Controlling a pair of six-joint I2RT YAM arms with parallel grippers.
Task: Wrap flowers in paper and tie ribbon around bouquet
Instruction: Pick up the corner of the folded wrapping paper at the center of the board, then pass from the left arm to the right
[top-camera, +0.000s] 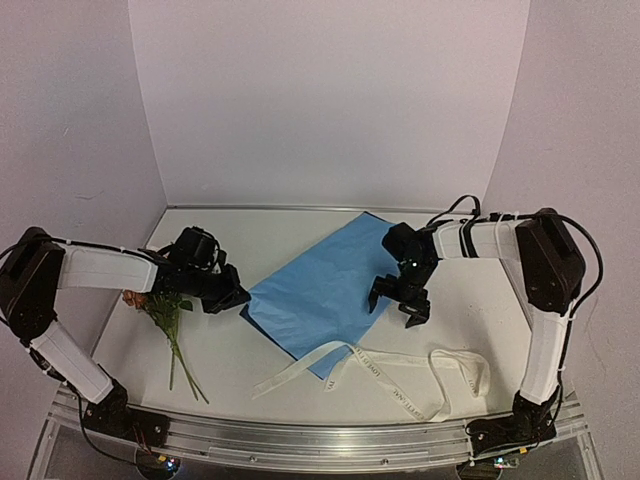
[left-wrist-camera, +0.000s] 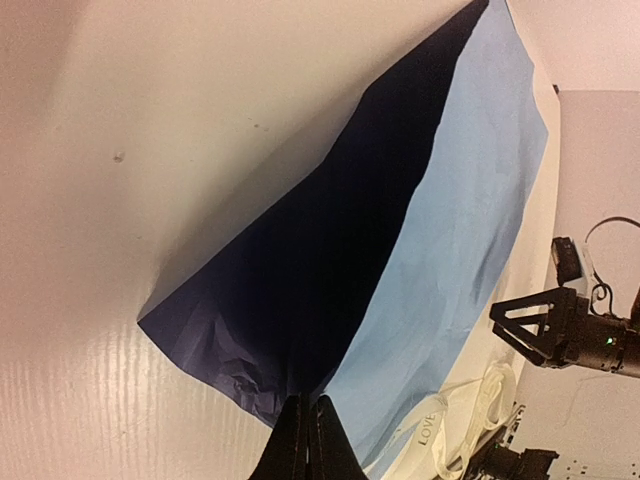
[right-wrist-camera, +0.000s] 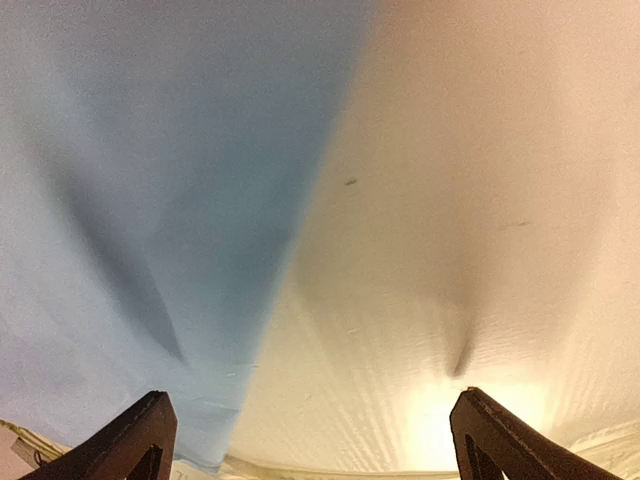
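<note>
The light-blue paper (top-camera: 320, 285) lies slanted across the middle of the table. My left gripper (top-camera: 238, 297) is shut on its left corner. In the left wrist view the fingers (left-wrist-camera: 307, 435) pinch the paper's edge, which is lifted and shows its darker underside (left-wrist-camera: 310, 290). My right gripper (top-camera: 398, 305) hangs open just above the paper's right edge, with nothing between its fingers (right-wrist-camera: 310, 440); below it lie blue paper (right-wrist-camera: 120, 200) and bare table. The flowers (top-camera: 160, 305) lie at the left, stems toward the near edge. In front of the paper lies the cream ribbon (top-camera: 385, 368), loose.
The white table (top-camera: 230, 355) ends in a metal rail at the near edge. White walls stand close behind and on both sides. The left arm reaches over the blooms. The ribbon's loops (left-wrist-camera: 445, 425) lie near the paper's front corner.
</note>
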